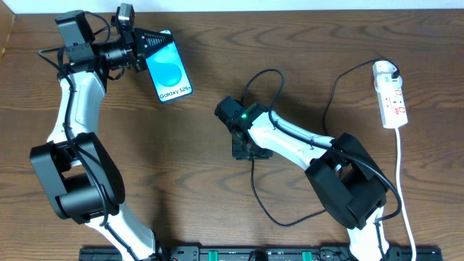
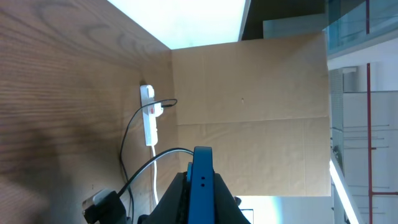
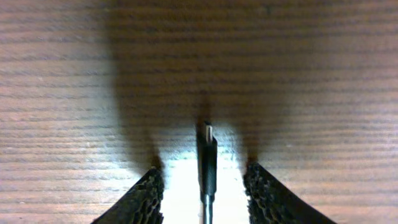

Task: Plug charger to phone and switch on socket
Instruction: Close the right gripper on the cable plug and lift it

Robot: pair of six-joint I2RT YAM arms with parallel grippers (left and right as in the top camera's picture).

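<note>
Charger (image 3: pixel 207 186): probably light, limp along its cable, stiff only at the connector tip (image 3: pixel 208 135), so best pinched there; right gripper (image 3: pixel 204 171) spread astride it, left gripper (image 1: pixel 151 45) clamping phone (image 1: pixel 170 74).

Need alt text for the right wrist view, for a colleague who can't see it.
The charger's black connector tip sits between the open fingers of the right gripper, touching neither, over the wood table.

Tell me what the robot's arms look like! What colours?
The left arm and right arm have white sections joined by chunky black joints, with thin black cables alongside. A green light glows near the right wrist. Fingers on the right tool are dark with honeycomb bumps.
</note>
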